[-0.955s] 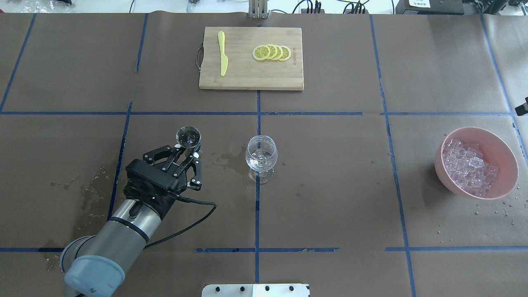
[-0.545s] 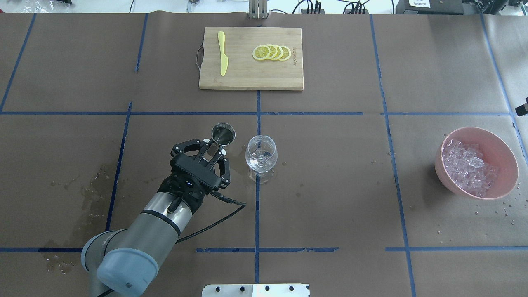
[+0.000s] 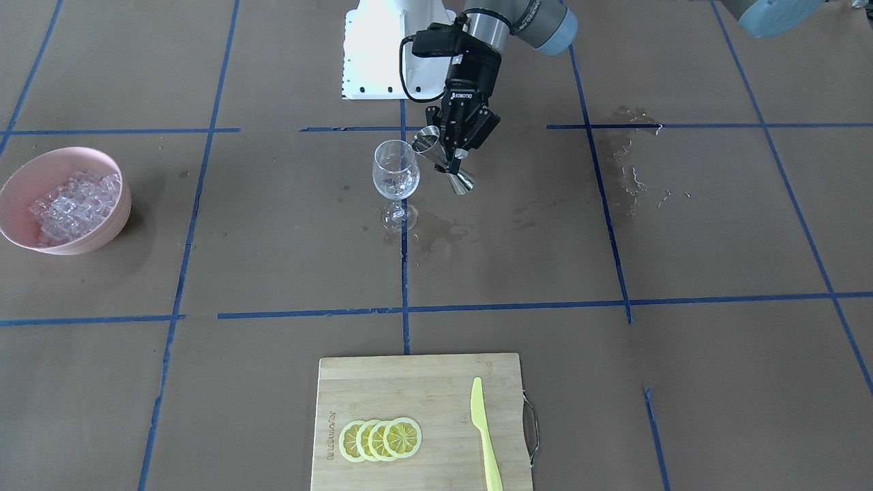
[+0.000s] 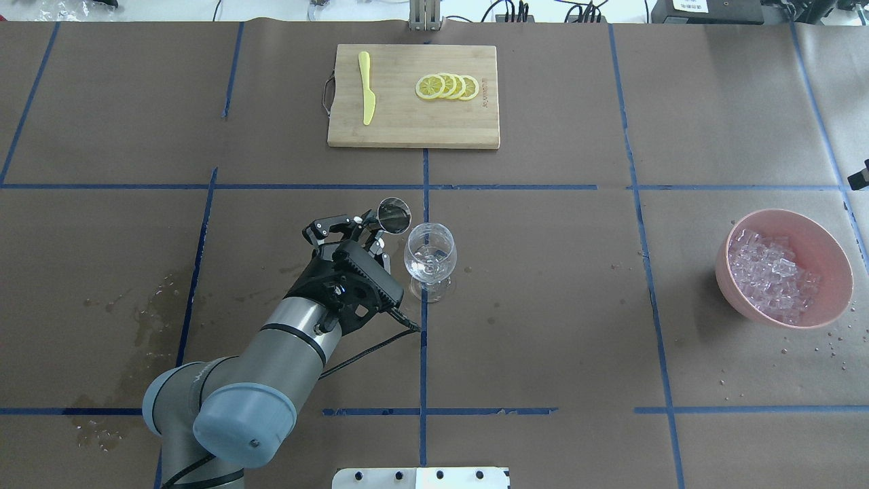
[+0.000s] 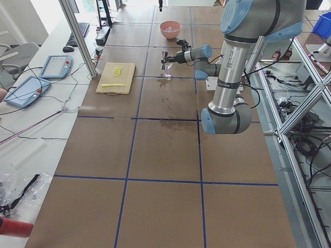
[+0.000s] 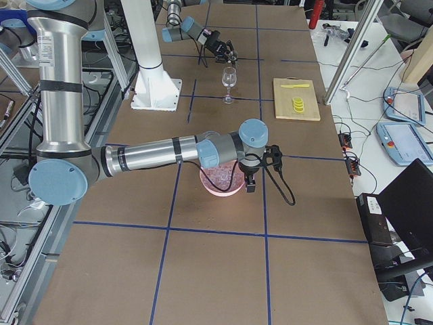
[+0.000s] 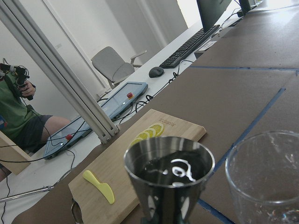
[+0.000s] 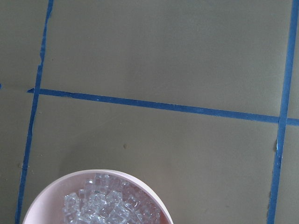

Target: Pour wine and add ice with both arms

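My left gripper point(image 4: 375, 236) is shut on a steel jigger point(image 4: 394, 214) and holds it just left of the upright clear wine glass point(image 4: 430, 255), near rim height. In the front view the jigger point(image 3: 444, 164) tilts with its upper cup toward the glass point(image 3: 395, 174). In the left wrist view the jigger point(image 7: 168, 173) holds dark liquid beside the glass rim point(image 7: 264, 161). The ice point(image 4: 770, 275) fills a pink bowl point(image 4: 827, 314) at the right. My right gripper point(image 6: 249, 185) hangs over that bowl; I cannot tell whether it is open. Its wrist view shows the ice point(image 8: 110, 206) below.
A wooden cutting board point(image 4: 400, 132) at the far middle carries lemon slices point(image 4: 447, 87) and a yellow knife point(image 4: 366, 95). Wet patches point(image 4: 153, 316) mark the brown paper at the left. The white robot base point(image 4: 421, 477) sits at the near edge.
My left arm has moved right with the jigger, from well left of the wine glass to right beside its rim. The glass and bowl have not moved.
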Motion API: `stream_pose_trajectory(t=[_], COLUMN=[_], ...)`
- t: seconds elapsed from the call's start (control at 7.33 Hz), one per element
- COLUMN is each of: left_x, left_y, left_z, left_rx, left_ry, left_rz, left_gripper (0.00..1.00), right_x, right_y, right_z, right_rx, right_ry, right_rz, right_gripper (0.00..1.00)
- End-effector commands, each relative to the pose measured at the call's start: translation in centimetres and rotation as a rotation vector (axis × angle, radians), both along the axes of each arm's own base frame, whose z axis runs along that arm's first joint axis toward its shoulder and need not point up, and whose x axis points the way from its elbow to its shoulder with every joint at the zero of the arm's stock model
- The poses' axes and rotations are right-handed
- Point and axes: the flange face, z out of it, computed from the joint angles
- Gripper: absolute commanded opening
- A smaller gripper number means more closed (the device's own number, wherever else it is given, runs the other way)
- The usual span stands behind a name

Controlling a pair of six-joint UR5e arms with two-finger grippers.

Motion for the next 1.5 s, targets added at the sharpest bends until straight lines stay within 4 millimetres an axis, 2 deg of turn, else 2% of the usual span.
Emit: stream_pose_trajectory(t=[0.0,0.14,0.41,1.36], left_x=[0.1,0.4,1.4,0.0], left_y=[-0.2,-0.1,-0.3,-1.4], left_z=[-0.3,-0.4,-2.7,-3.4], left_rx=[0.035,0.05,0.094,0.212], left_ry=[-0.067,-0.126,-0.259,-0.576], left_rz=[0.009,0.016,0.033,0.096], left_gripper=[0.0,0.0,0.0,0.0], right_x=[0.0,0.0,0.0,-0.1], right_y=[0.0,0.0,0.0,0.0], right_z=[-0.2,-0.1,-0.2,-0.2], right_rx=[0.003,0.002,0.001,0.001], right_ry=[-0.001,0.0,-0.002,-0.002], right_rz=[0.0,0.0,0.0,-0.002], right_gripper=[1.0,1.0,1.0,1.0])
